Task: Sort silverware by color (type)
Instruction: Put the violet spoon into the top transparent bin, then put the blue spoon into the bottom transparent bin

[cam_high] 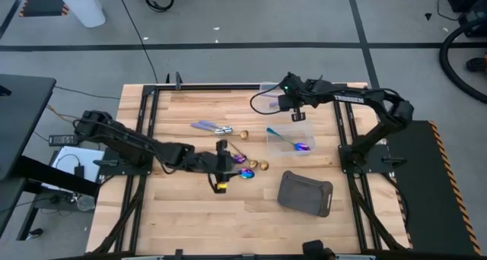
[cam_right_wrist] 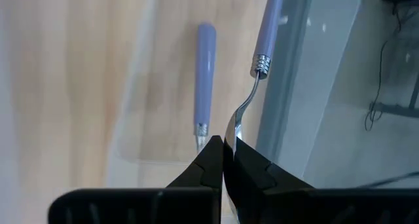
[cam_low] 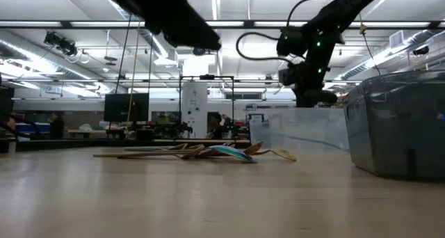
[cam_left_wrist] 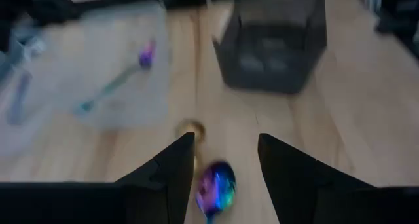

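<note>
Lilac spoon [cam_right_wrist: 262, 47] hangs from my right gripper [cam_right_wrist: 224, 152], pinched by its silver bowl end, above the far clear tub [cam_high: 268, 87]; another lilac handle [cam_right_wrist: 205, 80] lies below in it. My left gripper [cam_left_wrist: 226, 160] hovers with fingers part open high above a rainbow spoon [cam_left_wrist: 216, 188] mid-table, a gold spoon [cam_left_wrist: 190, 128] just beyond it.

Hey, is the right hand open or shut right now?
Shut. In its wrist view the right hand has its two dark fingers pressed together on the metal end of a lilac spoon that hangs over a clear tub.
</note>
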Controlling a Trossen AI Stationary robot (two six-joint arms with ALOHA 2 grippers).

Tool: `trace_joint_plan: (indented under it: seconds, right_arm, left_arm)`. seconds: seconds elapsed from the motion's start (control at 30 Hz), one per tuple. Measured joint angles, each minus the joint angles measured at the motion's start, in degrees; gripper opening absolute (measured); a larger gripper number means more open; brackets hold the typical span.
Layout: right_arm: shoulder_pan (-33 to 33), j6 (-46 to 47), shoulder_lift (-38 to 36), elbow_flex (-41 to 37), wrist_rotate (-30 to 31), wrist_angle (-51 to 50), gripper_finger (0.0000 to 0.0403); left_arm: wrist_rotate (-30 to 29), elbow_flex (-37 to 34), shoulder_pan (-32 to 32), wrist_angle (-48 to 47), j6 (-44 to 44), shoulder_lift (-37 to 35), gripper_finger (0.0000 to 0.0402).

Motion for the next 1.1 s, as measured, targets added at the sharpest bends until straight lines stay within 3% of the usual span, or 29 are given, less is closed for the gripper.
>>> trace_joint_plan:
  seconds: [0.33,0.67,0.8,1.1]
  right_arm:
    - [-2.7,0.9,3.6,0.0,-2.6,-0.4,0.0031]
    - [-2.0,4.7,1.7,0.7,-2.3,-1.4,0.0116]
    - [0.0,10.4,-0.4,2.8,0.3,-2.0,0.0128]
    - [6.2,27.6,-5.2,5.5,-1.7,1.2,0.0124]
  left_arm:
    - [-0.1,0.0,-3.0,-2.1,-1.8,4.0,0.0176]
    - [-0.2,0.0,-0.8,-6.7,-4.2,3.8,0.0176]
    - [-0.1,0.0,1.9,-12.7,-4.3,3.8,0.0176]
    - [3.2,0.0,8.3,-20.1,-3.3,5.1,0.0176]
